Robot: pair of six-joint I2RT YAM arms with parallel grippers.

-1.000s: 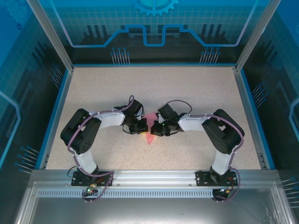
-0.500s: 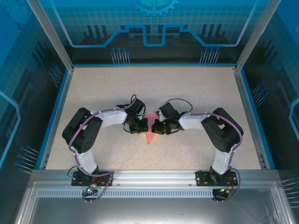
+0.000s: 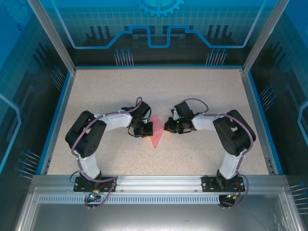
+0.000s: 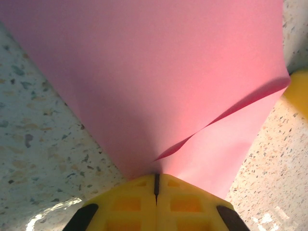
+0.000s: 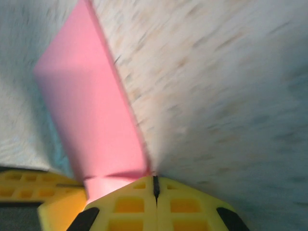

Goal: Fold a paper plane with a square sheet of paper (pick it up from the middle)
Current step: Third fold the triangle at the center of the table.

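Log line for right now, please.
left gripper: shut on pink sheet | sheet: partly folded | right gripper: shut, beside sheet

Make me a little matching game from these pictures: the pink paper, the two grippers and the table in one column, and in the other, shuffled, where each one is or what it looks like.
Column one:
1. sheet of paper
2. left gripper
3. right gripper
4. table

Column two:
A. speckled beige
B. shut, at the paper's left edge
C. pink, tapering to a point toward the arm bases
D. shut, off to the paper's right

Pairs: 1-C, 2-B, 3-D, 4-A
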